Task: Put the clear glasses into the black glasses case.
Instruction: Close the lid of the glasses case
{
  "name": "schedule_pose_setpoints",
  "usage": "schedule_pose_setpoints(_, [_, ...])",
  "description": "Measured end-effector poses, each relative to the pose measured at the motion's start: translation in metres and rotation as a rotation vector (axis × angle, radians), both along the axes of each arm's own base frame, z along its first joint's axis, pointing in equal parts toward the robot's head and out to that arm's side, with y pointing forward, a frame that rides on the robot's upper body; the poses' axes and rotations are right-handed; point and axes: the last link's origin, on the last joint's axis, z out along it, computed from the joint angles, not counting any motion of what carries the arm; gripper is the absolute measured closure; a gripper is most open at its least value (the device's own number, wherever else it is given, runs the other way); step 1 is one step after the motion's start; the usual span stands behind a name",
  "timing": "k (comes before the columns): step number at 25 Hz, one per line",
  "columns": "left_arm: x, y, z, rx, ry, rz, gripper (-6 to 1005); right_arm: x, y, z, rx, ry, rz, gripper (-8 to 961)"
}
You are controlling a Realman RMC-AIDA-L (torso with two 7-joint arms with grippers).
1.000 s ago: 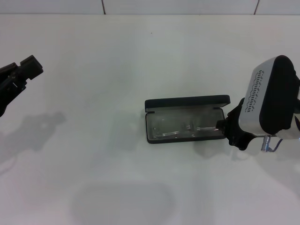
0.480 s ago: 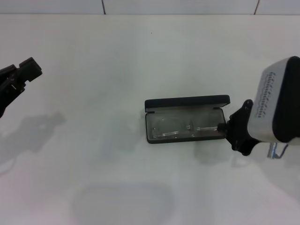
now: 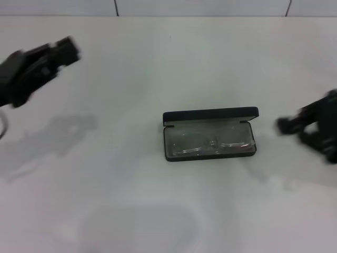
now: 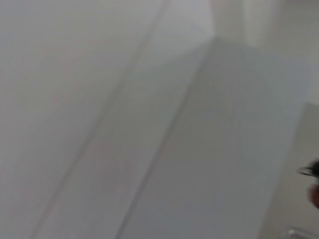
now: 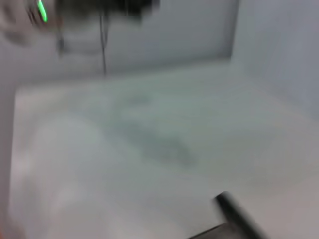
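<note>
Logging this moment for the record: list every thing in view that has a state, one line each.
black glasses case: open, lid up, flat on the table.
clear glasses: lying inside the case, nothing holding them.
left hand: raised over the table's left side, holding nothing.
right hand: right of the case, apart from it.

The left gripper (image 3: 66, 50) hangs high at the far left of the head view, its dark arm running off the left edge below it, fingertips pointing toward the middle; the right gripper (image 3: 287, 125) sits at the right edge, at mid-height, fingertips also pointing inward; both are motion-blurred, so neither's finger spacing can be read; the two stand well apart.
</note>
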Motion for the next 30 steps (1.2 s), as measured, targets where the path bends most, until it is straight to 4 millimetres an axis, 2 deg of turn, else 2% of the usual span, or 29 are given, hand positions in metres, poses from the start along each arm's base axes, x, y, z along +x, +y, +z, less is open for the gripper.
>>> schedule_pose_setpoints(1, [0.0,0.0,0.0,0.0,0.0,0.0,807,0.009,-0.001,0.016,0.021,0.052,-0.019,950])
schedule_pose_setpoints(2, [0.018,0.014,-0.01,-0.026,0.006,-0.047,804,0.018,-0.002,0.031,0.048,0.104,-0.037,950])
schedule_pose_setpoints(5, [0.035,0.032,-0.022,-0.064,0.043,-0.07,796,0.049,-0.006,0.073,0.167,0.257,-0.1,950])
schedule_pose_setpoints(7, [0.057,0.05,-0.049,-0.11,0.142,-0.104,798,0.089,-0.017,0.11,0.333,0.389,-0.171,949])
schedule_pose_setpoints(8, [0.057,0.05,-0.049,-0.11,0.142,-0.104,799,0.089,-0.017,0.11,0.333,0.389,-0.171,949])
schedule_pose_setpoints(9, [0.063,0.055,-0.061,-0.126,0.179,-0.112,800,0.108,-0.026,0.125,0.42,0.451,-0.197,949])
schedule_pose_setpoints(10, [0.069,0.061,-0.073,-0.135,0.223,-0.108,801,0.108,-0.026,0.125,0.42,0.451,-0.197,949])
schedule_pose_setpoints(12, [0.083,0.072,-0.11,-0.16,0.335,-0.09,803,0.136,-0.048,0.143,0.546,0.559,-0.23,949])
schedule_pose_setpoints(13, [0.083,0.072,-0.11,-0.16,0.335,-0.09,804,0.148,-0.059,0.145,0.593,0.616,-0.241,949])
schedule_pose_setpoints(16, [0.092,0.078,-0.141,-0.183,0.426,-0.089,807,0.16,-0.07,0.143,0.632,0.683,-0.25,948])
schedule_pose_setpoints(18, [0.092,0.079,-0.147,-0.187,0.442,-0.086,809,0.165,-0.074,0.139,0.641,0.708,-0.256,948])
schedule_pose_setpoints(20, [0.093,0.084,-0.162,-0.177,0.503,-0.069,810,0.17,-0.079,0.135,0.656,0.733,-0.256,948])
schedule_pose_setpoints(25, [0.087,0.087,-0.168,-0.163,0.548,-0.035,810,0.174,-0.079,0.125,0.661,0.785,-0.244,947])
schedule_pose_setpoints(30, [0.076,0.088,-0.169,-0.153,0.565,0.01,810,0.17,-0.068,0.119,0.637,0.799,-0.224,946])
